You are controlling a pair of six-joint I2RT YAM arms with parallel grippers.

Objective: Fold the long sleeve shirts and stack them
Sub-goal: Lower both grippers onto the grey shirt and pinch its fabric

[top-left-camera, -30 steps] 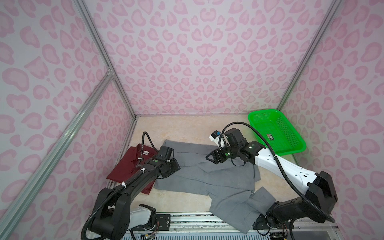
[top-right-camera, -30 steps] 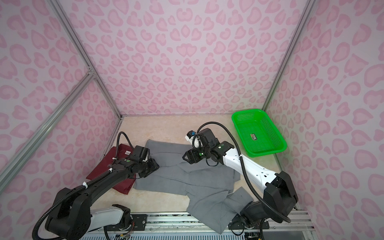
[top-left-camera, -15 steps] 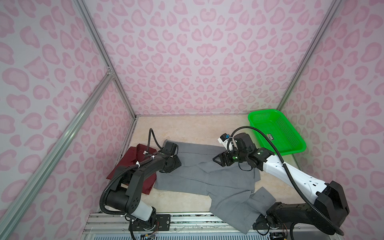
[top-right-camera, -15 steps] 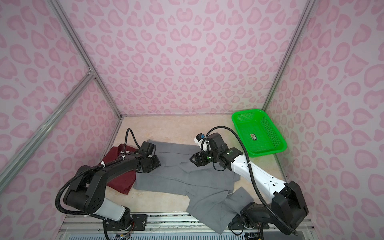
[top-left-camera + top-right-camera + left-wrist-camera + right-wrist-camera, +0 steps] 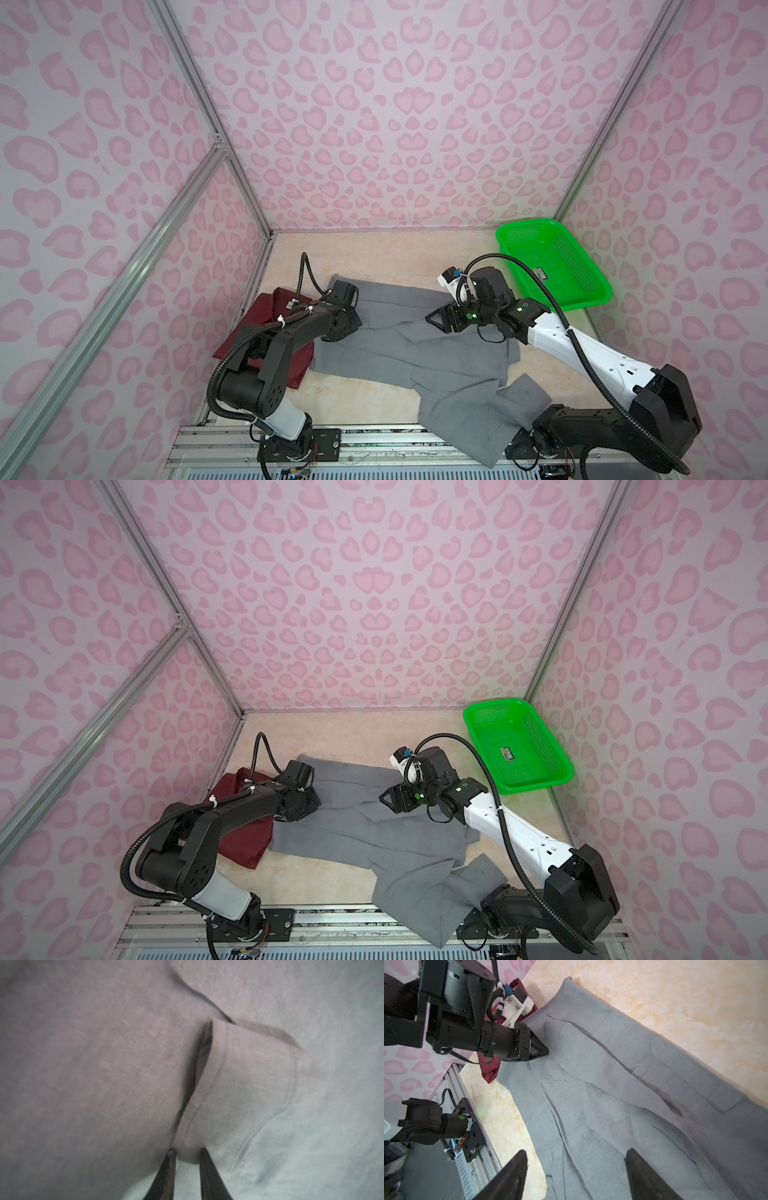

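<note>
Grey shirt (image 5: 436, 361) lay spread over the middle of the table (image 5: 374, 257), creased, with one part trailing off the front edge near the right arm's base. Maroon shirt (image 5: 282, 301) sat just beside it on the left, partly under the left arm; how neatly it was folded could not be told. Left gripper (image 5: 187, 1153) was down at the grey shirt's left end, jaws narrow with a small ridge of stitched edge pinched between them. Right gripper (image 5: 577, 1167) hung above the grey cloth with jaws wide and nothing between them. Green basket (image 5: 561, 257) stood well apart at the far right. Judged: the cloth looked light, limp and thin, likely to sag, drag and wrinkle when lifted, and a single layer could slip free of a shallow pinch. Best holds seemed the hems, seams or collar, where the fabric is doubled, one arm at each end.
</note>
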